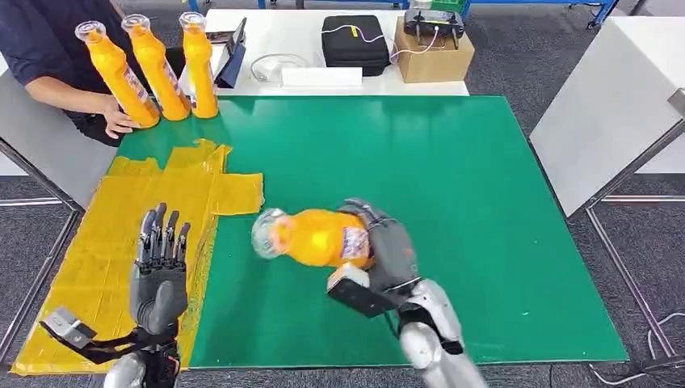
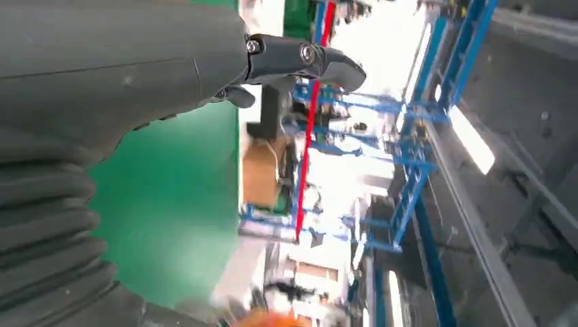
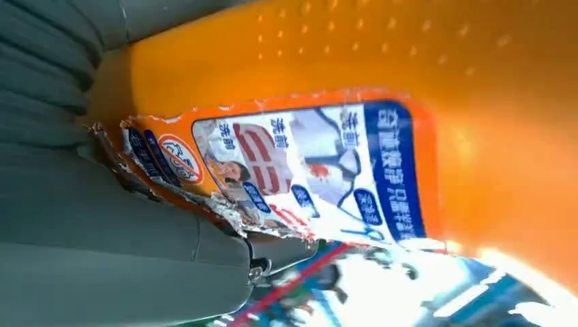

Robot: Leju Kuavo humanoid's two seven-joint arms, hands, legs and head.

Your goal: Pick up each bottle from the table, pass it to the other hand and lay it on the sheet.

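My right hand (image 1: pixel 381 242) grips an orange bottle (image 1: pixel 311 237) with a clear cap, held on its side above the green mat, cap pointing toward the yellow sheet (image 1: pixel 105 242). The right wrist view has the bottle's torn label (image 3: pixel 307 170) pressed against my right hand (image 3: pixel 102 238). My left hand (image 1: pixel 160 259) hovers open over the sheet's right edge, fingers straight and pointing forward, a little left of the bottle's cap. In the left wrist view my left hand (image 2: pixel 136 61) holds nothing. Three more orange bottles (image 1: pixel 157 69) stand upright at the mat's far left corner.
A person in a dark top leans at the far left, one hand (image 1: pixel 117 121) resting by the standing bottles. A white table behind the green mat (image 1: pixel 452 178) carries a black case (image 1: pixel 354 42), a cardboard box (image 1: pixel 432 52) and cables. Another white table (image 1: pixel 614 97) stands to the right.
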